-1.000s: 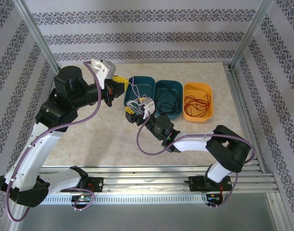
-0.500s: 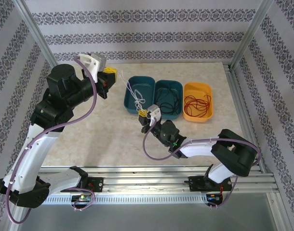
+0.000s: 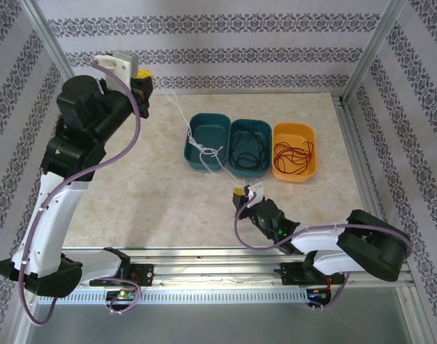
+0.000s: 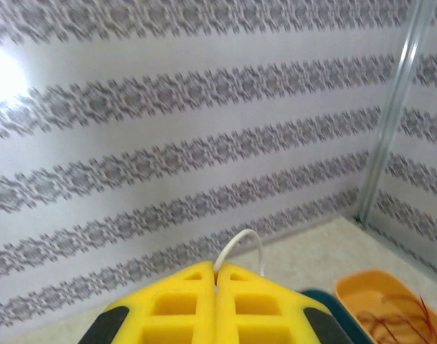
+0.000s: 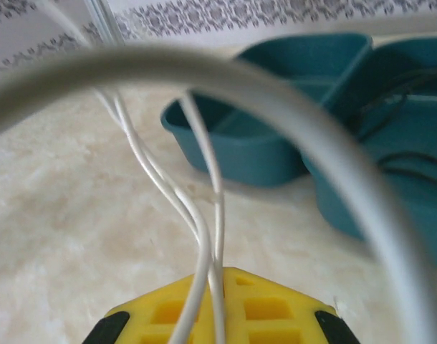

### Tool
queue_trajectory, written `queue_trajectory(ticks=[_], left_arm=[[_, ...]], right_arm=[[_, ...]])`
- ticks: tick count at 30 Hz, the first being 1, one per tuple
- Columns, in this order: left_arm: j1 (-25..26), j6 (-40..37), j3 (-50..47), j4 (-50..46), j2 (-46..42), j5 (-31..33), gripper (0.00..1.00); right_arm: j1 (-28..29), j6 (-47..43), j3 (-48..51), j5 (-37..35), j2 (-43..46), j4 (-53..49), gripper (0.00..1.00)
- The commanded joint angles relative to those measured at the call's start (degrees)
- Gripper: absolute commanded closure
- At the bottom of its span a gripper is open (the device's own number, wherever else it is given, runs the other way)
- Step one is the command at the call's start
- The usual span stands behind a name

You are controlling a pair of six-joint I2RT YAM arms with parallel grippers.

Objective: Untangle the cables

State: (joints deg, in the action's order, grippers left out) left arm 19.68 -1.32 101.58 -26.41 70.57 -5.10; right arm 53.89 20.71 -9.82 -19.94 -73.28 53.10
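As left gripper [image 3: 145,77] and right gripper [image 3: 238,191] pinch white cable [image 3: 205,150], it crosses a teal bin [image 3: 217,131]. Nearby lie black cable [image 3: 248,149] and red cable [image 3: 293,153].

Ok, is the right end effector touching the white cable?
Touching. The right wrist view shows the white cable strands running straight down into the seam of the shut right end effector, pinched there with no gap.

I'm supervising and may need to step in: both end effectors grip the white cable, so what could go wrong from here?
1. The white cable, held between the left end effector and right end effector, is knotted at the left teal bin; further pulling may tighten it.
2. It crosses that bin's rim, so it might drag or tip the bin.
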Motion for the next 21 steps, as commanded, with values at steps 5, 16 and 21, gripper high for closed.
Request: queue_trajectory(ticks=[5, 16, 21], left_arm=[[-1.5, -0.2, 2.7, 3.2, 2.5, -2.0, 1.0], [-7.6, -0.1, 10.6, 1.7, 6.7, 0.1, 1.0], [-9.4, 0.1, 11.1, 2.2, 7.6, 0.2, 1.0]], right_arm=[[0.4, 5.1, 2.2, -4.7, 12.1, -14.5, 1.0], [0.0, 8.5, 5.9, -14.4, 39.5, -40.5, 1.0], [0.0, 7.9, 4.8, -16.2, 51.5, -53.1, 1.0]])
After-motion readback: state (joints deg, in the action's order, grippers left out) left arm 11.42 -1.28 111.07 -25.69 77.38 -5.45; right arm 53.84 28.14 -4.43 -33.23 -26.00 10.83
